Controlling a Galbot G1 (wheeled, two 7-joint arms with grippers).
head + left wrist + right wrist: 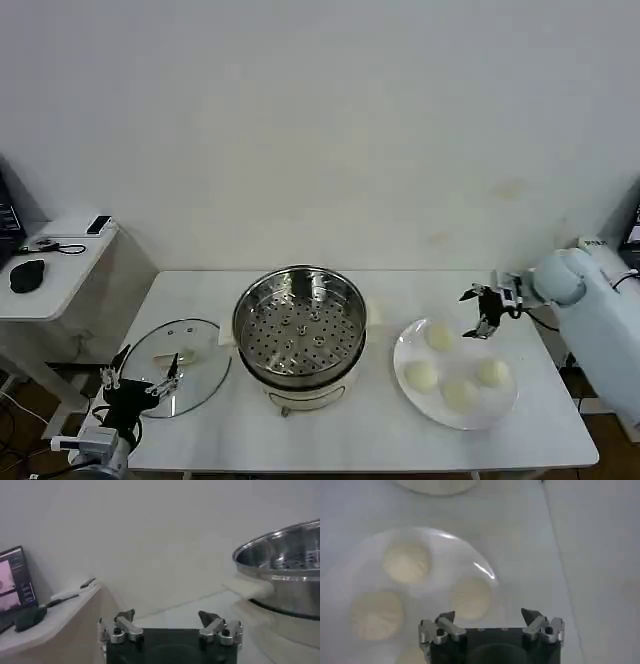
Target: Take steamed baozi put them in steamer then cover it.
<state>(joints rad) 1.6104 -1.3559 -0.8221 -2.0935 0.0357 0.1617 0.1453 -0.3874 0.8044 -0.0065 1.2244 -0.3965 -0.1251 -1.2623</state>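
the right gripper (481, 312), jaws wide and empty, hovers over the plate's (505, 407) 1 o'clock rim; the nearest steamed baozi (441, 337) lies just at its 7 o'clock.

Four cream-white baozi (441, 337) sit apart on a white plate (408, 350). The open steel steamer (299, 325) stands mid-desk, its perforated tray bare. The glass cover (183, 364) lies flat just beside it.

Lab test setup: bare white wall (320, 120), white table (380, 420), side desk (60, 270) with monitor (15, 577).
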